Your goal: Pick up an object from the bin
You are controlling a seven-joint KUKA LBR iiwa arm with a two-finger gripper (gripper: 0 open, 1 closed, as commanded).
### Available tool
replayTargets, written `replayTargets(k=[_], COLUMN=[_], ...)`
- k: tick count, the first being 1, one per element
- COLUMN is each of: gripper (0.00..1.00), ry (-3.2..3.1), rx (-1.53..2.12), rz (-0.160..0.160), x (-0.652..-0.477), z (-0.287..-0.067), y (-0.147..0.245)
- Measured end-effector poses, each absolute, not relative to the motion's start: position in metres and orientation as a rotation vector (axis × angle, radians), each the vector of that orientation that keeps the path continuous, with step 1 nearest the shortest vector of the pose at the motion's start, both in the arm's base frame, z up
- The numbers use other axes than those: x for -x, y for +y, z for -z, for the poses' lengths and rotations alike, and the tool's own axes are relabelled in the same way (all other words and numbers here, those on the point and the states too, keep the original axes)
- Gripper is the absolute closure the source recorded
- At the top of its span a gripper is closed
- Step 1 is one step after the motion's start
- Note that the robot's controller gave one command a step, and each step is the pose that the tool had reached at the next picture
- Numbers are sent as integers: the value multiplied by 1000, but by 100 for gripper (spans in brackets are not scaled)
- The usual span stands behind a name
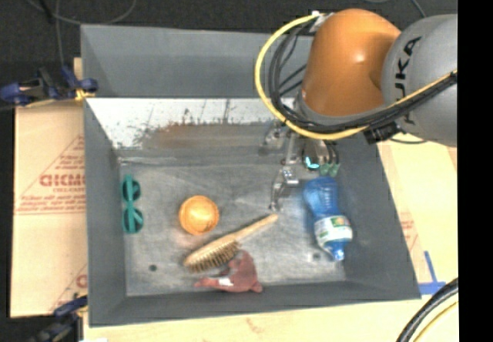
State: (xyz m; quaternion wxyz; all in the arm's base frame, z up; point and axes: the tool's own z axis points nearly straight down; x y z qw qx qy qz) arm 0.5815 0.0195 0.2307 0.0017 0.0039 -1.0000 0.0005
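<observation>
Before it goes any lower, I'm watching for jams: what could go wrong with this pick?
1. The gripper hangs between the blue bottle and the handle tip of the wooden brush; descending, it could nudge either instead of gripping it.
2. The blue bottle lies on its side near the right wall of the bin, so it may roll or wedge there.
</observation>
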Motion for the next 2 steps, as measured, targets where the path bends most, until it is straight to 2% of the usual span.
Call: replayTargets(k=[1, 2], gripper=[0, 0], ry=[-3146, -3151], rx=[-12, 72], rz=[-1, 3], x=[-583, -568], z=[-235, -196], y=[20, 3])
